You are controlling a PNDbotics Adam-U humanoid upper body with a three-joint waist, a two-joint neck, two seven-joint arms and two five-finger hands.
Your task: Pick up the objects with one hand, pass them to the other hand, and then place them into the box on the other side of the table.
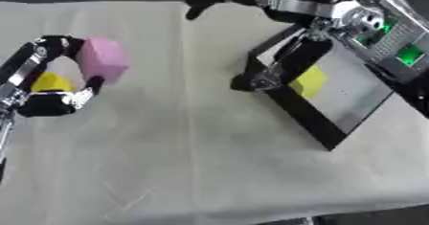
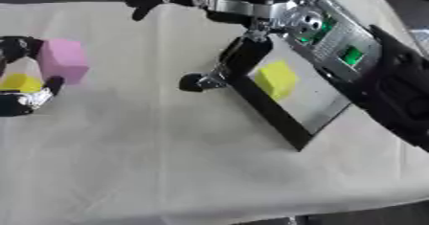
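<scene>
My left hand [image 1: 52, 99] is at the left edge, with finger and thumb curled round a pink block [image 1: 102, 59] held a little above the cloth. A yellow piece [image 1: 50, 82] shows just behind that hand; I cannot tell whether it lies on the table or in the palm. At the right stands the box [image 1: 303, 116], a black-walled tray with a grey floor. A yellow block [image 2: 276, 79] lies inside it near the left wall. My right hand [image 2: 243, 54] hangs open over the box's far-left corner, with one finger pointing down past the rim and the others spread at the top.
A beige cloth [image 1: 201, 152] covers the table. My right forearm [image 2: 394, 90], with green lights, crosses over the box from the right. The table's front edge runs along the bottom.
</scene>
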